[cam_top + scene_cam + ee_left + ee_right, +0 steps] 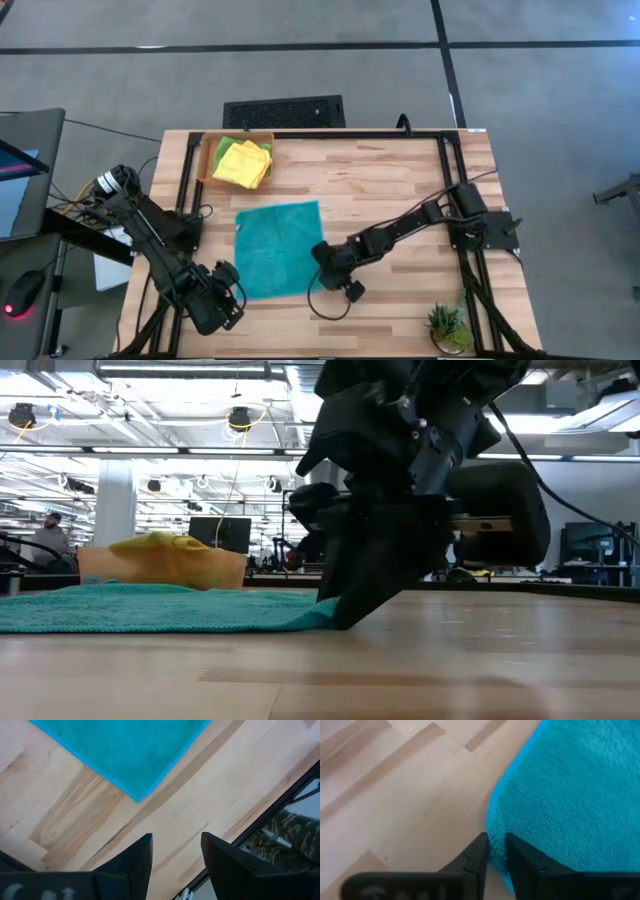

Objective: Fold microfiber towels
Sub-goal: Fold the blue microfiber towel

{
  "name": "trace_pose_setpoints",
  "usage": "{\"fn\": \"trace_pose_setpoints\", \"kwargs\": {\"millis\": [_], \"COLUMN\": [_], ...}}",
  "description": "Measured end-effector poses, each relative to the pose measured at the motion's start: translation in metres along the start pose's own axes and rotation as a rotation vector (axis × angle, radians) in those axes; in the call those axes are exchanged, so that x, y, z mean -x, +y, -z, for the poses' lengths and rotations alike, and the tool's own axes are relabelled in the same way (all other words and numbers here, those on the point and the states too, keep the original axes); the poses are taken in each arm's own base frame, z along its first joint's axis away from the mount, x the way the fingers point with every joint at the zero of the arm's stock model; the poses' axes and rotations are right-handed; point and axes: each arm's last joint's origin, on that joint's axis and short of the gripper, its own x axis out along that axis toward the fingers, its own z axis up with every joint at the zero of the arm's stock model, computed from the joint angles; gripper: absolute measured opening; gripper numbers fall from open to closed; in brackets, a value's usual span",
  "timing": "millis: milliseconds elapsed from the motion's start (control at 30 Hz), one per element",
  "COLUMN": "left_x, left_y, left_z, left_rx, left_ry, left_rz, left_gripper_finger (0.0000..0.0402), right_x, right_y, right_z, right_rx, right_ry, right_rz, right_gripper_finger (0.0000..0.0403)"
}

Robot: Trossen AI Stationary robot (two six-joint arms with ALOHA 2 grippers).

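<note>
A teal towel [275,250] lies spread flat on the wooden table. My right gripper [496,840] stands at its right edge, tips down at the tabletop [345,622], shut on that edge. My left gripper [176,840] hangs open above bare wood just off the towel's near left corner [137,797], touching nothing. Yellow towels [245,163] and a lime green one [225,148] lie piled in the orange tray [207,160] at the far left. My right gripper pinches the teal towel's right edge [492,832] between its two fingers, toward the near right corner. The fingers [475,855] slant down from the table's right. It looks like a single layer. The towel still lies on the table, its edge bunched slightly at the fingertips.
A small potted plant [447,325] stands at the near right corner. Black frame rails [445,170] run along the table's left, far and right sides. Bare wood lies right of the towel and along the near edge. A person [45,535] sits far off in the room.
</note>
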Motion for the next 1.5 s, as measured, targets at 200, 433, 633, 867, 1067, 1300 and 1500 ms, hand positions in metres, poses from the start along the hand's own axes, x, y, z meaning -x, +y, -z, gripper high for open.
{"fn": "trace_pose_setpoints", "kwargs": {"millis": [200,433,633,867,1067,1300,1500], "left_x": [0.000,0.000,-0.002,-0.043,-0.083,-0.105,-0.111], "left_y": [0.000,-0.001,-0.003,-0.016,-0.023,-0.027,-0.026], "left_z": [-0.003,-0.005,-0.008,-0.002,0.004,0.009,0.009], "left_rx": [0.013,-0.137,-0.296,-0.494,-0.527,-0.540,-0.566], "left_ry": [-0.098,-0.170,-0.285,-0.305,-0.254,-0.216,-0.227], "left_rz": [0.016,0.020,0.001,-0.113,-0.182,-0.189,-0.214], "left_gripper_finger": [0.0161,0.0161,0.0161,0.0161,0.0161,0.0161,0.0161], "right_x": [0.010,0.044,0.071,0.076,0.078,0.082,0.083], "right_y": [-0.009,-0.024,-0.040,-0.045,-0.049,-0.059,-0.062], "right_z": [0.007,0.007,0.001,0.002,0.005,0.013,0.015], "right_rx": [-0.118,-0.269,-0.316,-0.345,-0.357,-0.385,-0.393], "right_ry": [0.050,0.041,-0.046,-0.055,-0.051,-0.049,-0.052], "right_rz": [0.013,0.022,0.065,0.075,0.081,0.100,0.098], "right_gripper_finger": [0.0017,0.0013,0.0008,0.0005,0.0007,0.0007,0.0007]}}
